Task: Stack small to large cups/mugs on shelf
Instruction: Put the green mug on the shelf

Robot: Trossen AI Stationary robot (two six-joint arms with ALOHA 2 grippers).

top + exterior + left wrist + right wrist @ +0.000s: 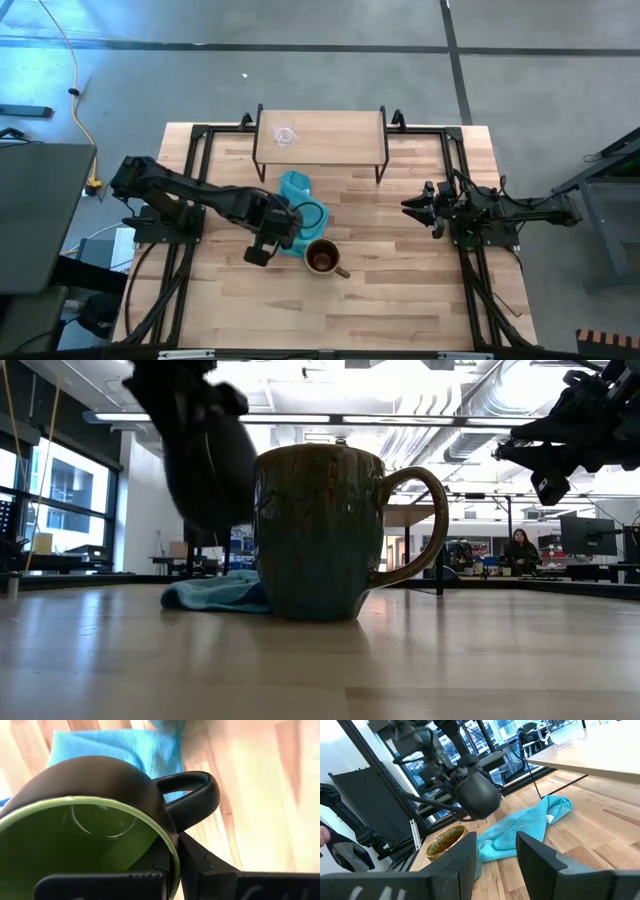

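My left gripper (297, 223) is shut on the dark mug with the green inside (95, 820), held above the teal-blue cloth (296, 197). The mug also shows in the right wrist view (477, 795). The olive-tan mug (322, 258) stands upright on its base on the table, just nearer than the cloth. The tiny clear glass cup (285, 136) stands on the left part of the light-wood shelf (330, 135) at the far side. My right gripper (408, 205) is open and empty over the table's right part. My left gripper holds the dark mug by its rim (169, 851), right beside the handle (192, 795). One finger (152, 865) is inside the mug and one finger (205, 862) is outside against the wall. The mug is lifted clear of the table and cloth, and it is tilted.
The shelf stands on thin black legs (380, 165) at the far middle of the table. Black arm frames (190, 160) run along both sides of the table. Bare tabletop (400, 300) lies near the front. A person (520, 550) sits far off in the room.
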